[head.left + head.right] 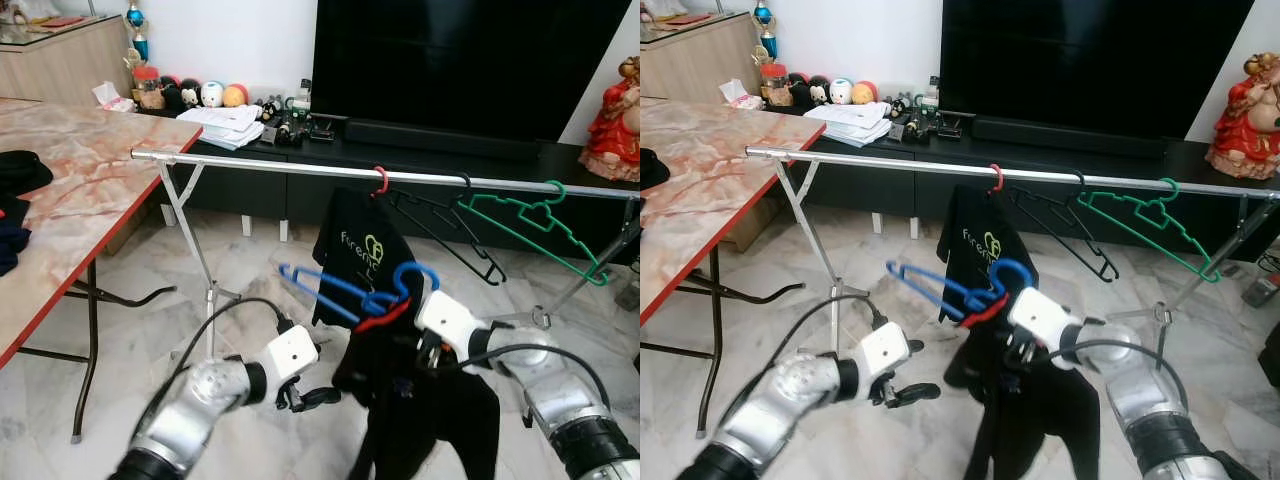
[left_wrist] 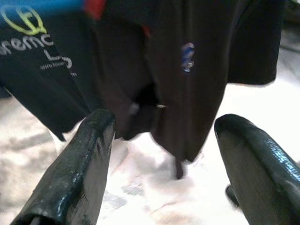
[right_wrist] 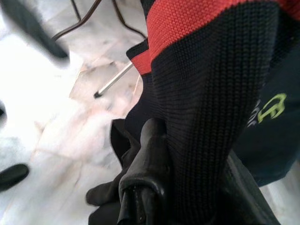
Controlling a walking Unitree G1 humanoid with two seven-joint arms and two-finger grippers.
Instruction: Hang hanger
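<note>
A silver clothes rail (image 1: 270,166) spans the scene at chest height. On it hang a red-hooked hanger carrying a black printed T-shirt (image 1: 362,250), an empty black hanger (image 1: 445,228) and an empty green hanger (image 1: 535,228). Below the rail, a blue hanger (image 1: 345,292) carries a black garment with a red collar (image 1: 430,420). My right gripper (image 1: 428,352) is shut on that garment just under the hanger; its fingers (image 3: 150,154) pinch the fabric. My left gripper (image 1: 312,398) stands open, low and left of the garment, with nothing between its fingers (image 2: 89,154).
A marble-topped folding table (image 1: 90,190) with dark clothes stands at the left. The rack's crossed legs (image 1: 195,250) reach the marble floor. Behind the rail are a black TV console (image 1: 430,150), a large TV (image 1: 470,60) and a red figurine (image 1: 612,120).
</note>
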